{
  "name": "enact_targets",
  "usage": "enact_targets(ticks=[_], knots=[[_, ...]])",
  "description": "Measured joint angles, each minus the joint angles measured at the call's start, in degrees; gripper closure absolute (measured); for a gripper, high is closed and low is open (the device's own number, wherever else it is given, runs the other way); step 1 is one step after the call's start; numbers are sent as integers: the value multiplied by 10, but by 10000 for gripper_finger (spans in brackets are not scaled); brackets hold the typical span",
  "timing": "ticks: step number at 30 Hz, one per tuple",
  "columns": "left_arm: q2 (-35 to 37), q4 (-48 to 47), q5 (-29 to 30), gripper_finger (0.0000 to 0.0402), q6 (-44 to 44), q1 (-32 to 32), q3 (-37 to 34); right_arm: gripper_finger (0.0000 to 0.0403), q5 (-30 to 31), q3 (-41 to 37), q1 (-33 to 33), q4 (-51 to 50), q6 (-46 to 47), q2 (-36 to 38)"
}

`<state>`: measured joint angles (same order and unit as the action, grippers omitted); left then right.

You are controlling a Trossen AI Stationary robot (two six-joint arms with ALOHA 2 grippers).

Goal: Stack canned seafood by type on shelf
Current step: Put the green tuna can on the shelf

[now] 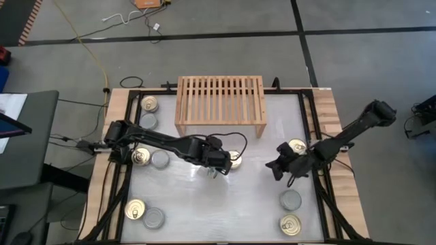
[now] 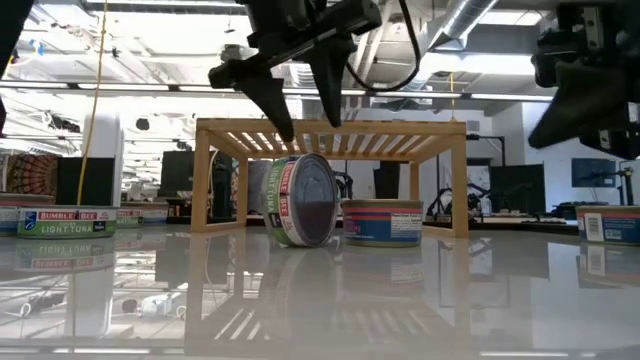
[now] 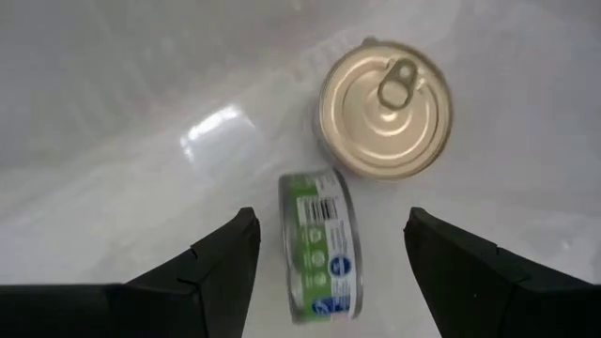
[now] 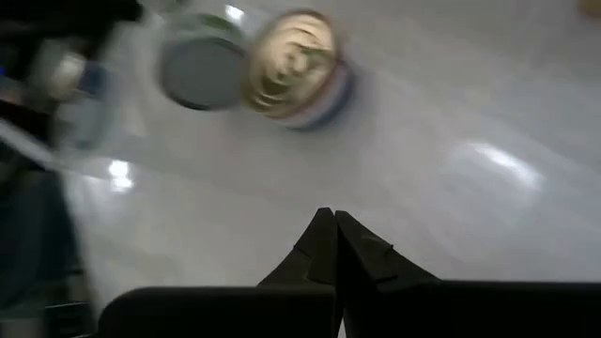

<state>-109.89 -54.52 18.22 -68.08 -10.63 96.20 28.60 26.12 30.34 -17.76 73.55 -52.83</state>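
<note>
Seen from above, the wooden shelf stands at the twelve o'clock edge of the white desk, its slatted top bare. The left gripper hangs near the desk's centre, just below the shelf's front edge, with its jaws spread wide and nothing between them. The right gripper sits toward three o'clock, well apart from the left, and its jaws are pressed together and empty.

The high view hides what lies under the left arm; the left wrist view fills that in. There a green-labelled tin stands on its rim directly between the spread fingers, touching neither, and a gold pull-tab tin lies flat just beyond it. The low view confirms this: the green tin is up on edge, tilted slightly, just beside a flat red-and-blue-labelled tin, both in front of the shelf, while the left gripper hovers above them without contact.

The right wrist view shows only the closed gripper over bare desk, with a silver-topped tin and a gold-lidded tin touching farther off.

From above, other tins lie scattered: two at ten o'clock, a pair at nine o'clock, a pair at seven o'clock, and two at four to five o'clock.
</note>
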Motion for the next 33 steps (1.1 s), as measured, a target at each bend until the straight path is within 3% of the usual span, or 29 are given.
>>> enact_targets(ticks=[14, 33], knots=[[-24, 39, -18, 148, -19, -11, -7, 384, -13, -3, -31, 3, -51, 23], [-64, 13, -78, 148, -23, -30, -8, 382, -18, -3, -32, 8, -50, 23]])
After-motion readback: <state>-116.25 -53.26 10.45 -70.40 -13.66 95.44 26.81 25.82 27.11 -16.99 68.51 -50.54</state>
